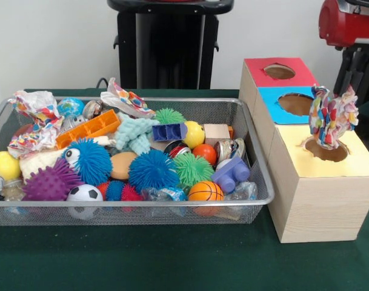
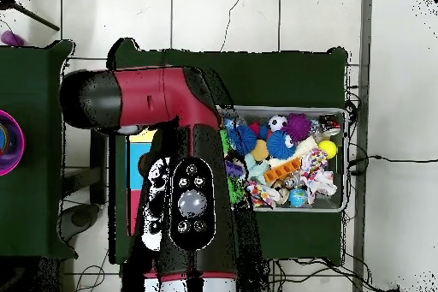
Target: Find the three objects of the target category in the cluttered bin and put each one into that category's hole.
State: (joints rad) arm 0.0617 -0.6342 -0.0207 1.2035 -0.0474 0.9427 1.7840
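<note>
The wire mesh bin [image 1: 251, 130] is packed with toys; it also shows in the overhead view [image 2: 342, 116]. One printed paper wad [image 1: 36, 118] lies at its far left corner and another [image 1: 126, 100] on its back rim. The gripper holds a third wad [image 1: 331, 116] above the yellow-topped box's hole [image 1: 335, 153]. Only a red and black part of the arm [image 1: 348, 24] shows at the top right. In the overhead view the arm [image 2: 192, 177] covers the boxes, and the gripper is hidden.
A red-topped box [image 1: 278, 71] and a blue-topped box [image 1: 293, 104] stand behind the yellow one. The bin holds spiky balls [image 1: 152, 170], a mint fuzzy toy [image 1: 134, 133], a small basketball [image 1: 205, 191] and blocks. The black pedestal [image 1: 169, 42] stands behind the table.
</note>
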